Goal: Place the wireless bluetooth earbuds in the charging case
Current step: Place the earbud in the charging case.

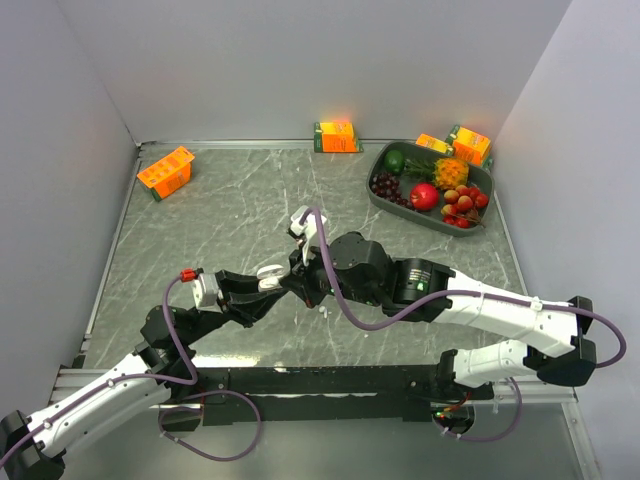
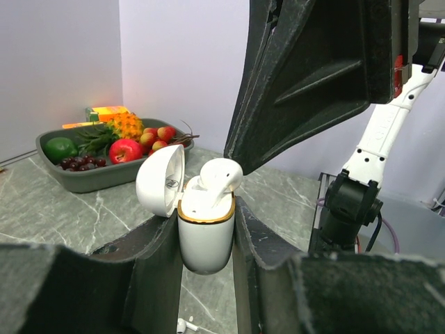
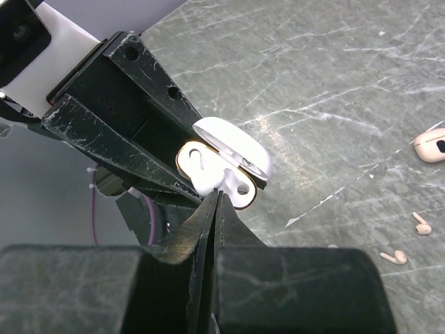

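My left gripper is shut on a white charging case with a gold rim, held upright above the table, its lid open. A whitish earbud lies tilted across the case's opening, partly in a socket. My right gripper is shut, its tips touching that earbud from above; nothing shows between the fingers. Two loose earbuds lie on the table, and one lies below the case. A pale-beige case sits at the right edge.
A grey tray of fruit stands at the back right. Orange cartons stand at the back left, back middle and behind the tray. Walls close in three sides.
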Robot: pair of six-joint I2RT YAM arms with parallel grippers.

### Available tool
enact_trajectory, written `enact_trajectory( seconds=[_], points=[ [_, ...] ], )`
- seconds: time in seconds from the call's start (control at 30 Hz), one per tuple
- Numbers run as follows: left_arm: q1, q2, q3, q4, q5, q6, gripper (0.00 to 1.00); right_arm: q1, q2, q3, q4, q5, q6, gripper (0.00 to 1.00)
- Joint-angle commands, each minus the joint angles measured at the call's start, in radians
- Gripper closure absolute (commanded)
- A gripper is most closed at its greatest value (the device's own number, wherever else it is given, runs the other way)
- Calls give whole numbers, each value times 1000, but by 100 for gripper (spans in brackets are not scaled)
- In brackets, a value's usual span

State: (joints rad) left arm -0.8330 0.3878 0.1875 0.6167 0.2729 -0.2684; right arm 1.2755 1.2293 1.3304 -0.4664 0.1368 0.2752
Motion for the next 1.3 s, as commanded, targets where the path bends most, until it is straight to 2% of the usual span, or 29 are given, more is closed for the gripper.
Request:
enact_trajectory(
  seconds=[0.0,0.87,1.0,1.03,1.13,1.2,1.27],
  points=[
    [-3,-3,12,44,19,-17,99,-1,9,61,23,-6,-16,98],
    [-2,-7,6,51,15,-15,99,4,42,110,31,-48,-34,98],
    [-3,-7,3,58,8,-17,99,10,-7,90,54,-33,-24,92],
    [-2,-7,3,58,5,-17,99,10,-19,84,58,-23,-18,85],
    [-3,-9,1,64,3,-14,99,10,-57,69,51,26,-11,75],
    [-3,-6,3,66,3,-12,99,5,-74,55,42,64,-8,74],
    [-3,-1,6,69,9,-12,99,-4,-64,56,22,67,-1,77]
  ],
)
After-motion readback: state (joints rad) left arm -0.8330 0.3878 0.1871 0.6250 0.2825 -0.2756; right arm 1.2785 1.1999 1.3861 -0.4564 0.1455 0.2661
